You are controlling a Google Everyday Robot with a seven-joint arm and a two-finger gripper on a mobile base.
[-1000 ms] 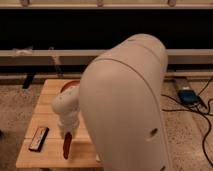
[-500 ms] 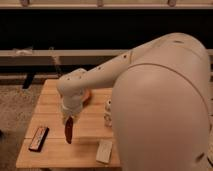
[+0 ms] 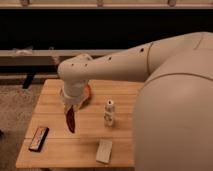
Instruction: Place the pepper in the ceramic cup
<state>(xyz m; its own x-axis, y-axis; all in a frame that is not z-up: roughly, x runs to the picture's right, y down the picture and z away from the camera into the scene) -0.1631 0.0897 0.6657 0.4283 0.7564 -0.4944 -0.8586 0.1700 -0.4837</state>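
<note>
The pepper (image 3: pixel 70 120) is a slim dark red chili, hanging point down from my gripper (image 3: pixel 70 106) over the left middle of the wooden table (image 3: pixel 55 152). The gripper sits below the white wrist of my arm (image 3: pixel 75 80) and is shut on the pepper's top end. The pepper hangs well above the tabletop. The ceramic cup is hidden or out of view; the arm covers the area behind the gripper.
An orange bowl (image 3: pixel 88 93) peeks out behind the wrist. A slim white bottle (image 3: pixel 109 113) stands right of the pepper. A flat black-and-red device (image 3: pixel 38 138) lies at front left. A pale flat card (image 3: pixel 104 150) lies at the front. My arm's large white body fills the right side.
The arm has swung further back and to the right, uncovering more of the table. The pepper stays held and has moved slightly toward the table's middle.
</note>
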